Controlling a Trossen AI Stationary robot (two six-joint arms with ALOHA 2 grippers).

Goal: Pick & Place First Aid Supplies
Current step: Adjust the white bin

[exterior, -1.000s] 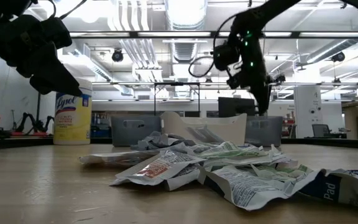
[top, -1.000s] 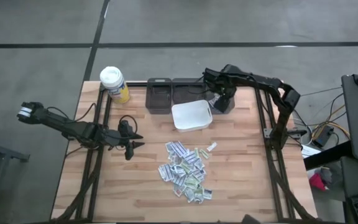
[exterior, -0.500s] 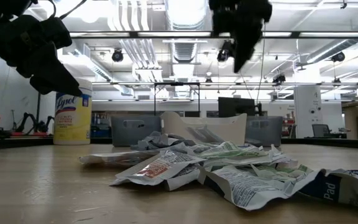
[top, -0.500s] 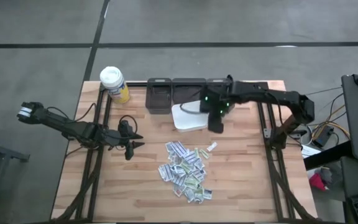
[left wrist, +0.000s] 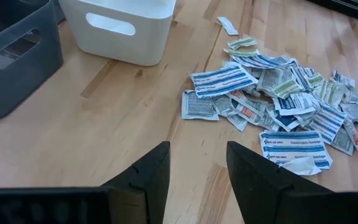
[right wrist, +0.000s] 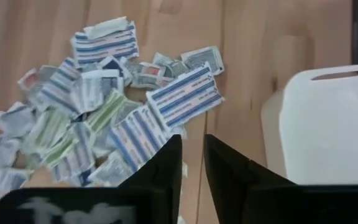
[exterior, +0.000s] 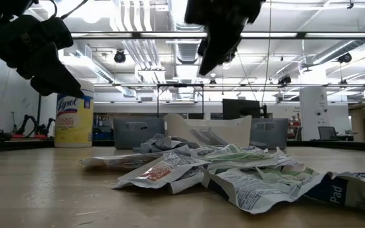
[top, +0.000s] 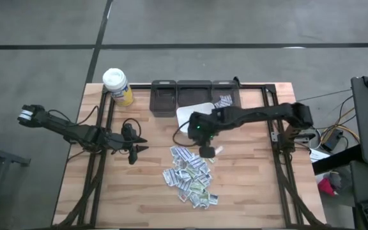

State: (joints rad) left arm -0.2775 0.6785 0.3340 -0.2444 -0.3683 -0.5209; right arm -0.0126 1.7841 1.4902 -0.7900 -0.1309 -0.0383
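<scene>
The first aid supplies (top: 189, 176) are a loose heap of small flat paper packets lying on the wooden table's middle, toward the near side. The heap (left wrist: 278, 93) shows in both wrist views (right wrist: 98, 106). My right gripper (top: 206, 152) hangs above the heap's far edge, pointing steeply down. Its fingers (right wrist: 192, 140) stand a narrow gap apart with nothing between them. My left gripper (top: 136, 148) waits open at the table's left, above the wood, its fingers (left wrist: 197, 149) pointing toward the heap.
A white bin (top: 187, 118) stands just beyond the heap, partly under my right arm. Three dark bins (top: 163, 97) line the far edge; the right one holds a packet (top: 222, 101). A white-lidded yellow bottle (top: 117, 86) stands at the far left corner. One packet (top: 218, 151) lies apart.
My right gripper has swung from above the far right dark bin, across the white bin, toward the near and left, and now hangs over the heap's far edge. It has turned and tipped on the way. A packet now shows in that dark bin.
</scene>
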